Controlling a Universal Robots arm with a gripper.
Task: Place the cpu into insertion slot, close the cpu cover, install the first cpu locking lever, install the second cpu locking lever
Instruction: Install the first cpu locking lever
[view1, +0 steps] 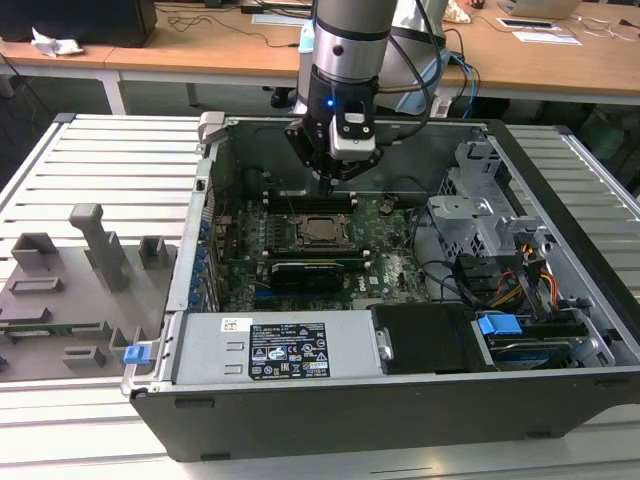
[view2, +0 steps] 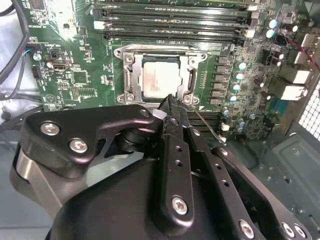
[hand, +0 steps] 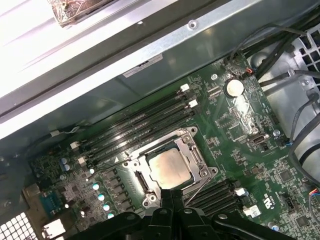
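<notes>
The cpu (view2: 161, 80) lies flat in its socket on the green motherboard, its pale metal top showing in both wrist views (hand: 169, 167) and in the exterior view (view1: 320, 229). The silvery cpu cover (hand: 196, 154) is folded down around it as a frame (view2: 131, 80). A thin wire locking lever (hand: 198, 191) slants up off the board beside the socket's edge (view2: 206, 124). My gripper (view2: 167, 102) hangs just over that edge of the socket with its black fingers pressed together (hand: 171, 197). I cannot tell whether the tips touch the lever. In the exterior view the gripper (view1: 335, 180) sits inside the open case.
Rows of memory slots (hand: 145, 125) run along both sides of the socket. A long black card (view1: 305, 270) lies towards the front of the case. A metal drive cage (view1: 480, 215) and cables (view1: 520, 280) fill the exterior view's right. A grey fixture tray (view1: 70, 290) stands outside at left.
</notes>
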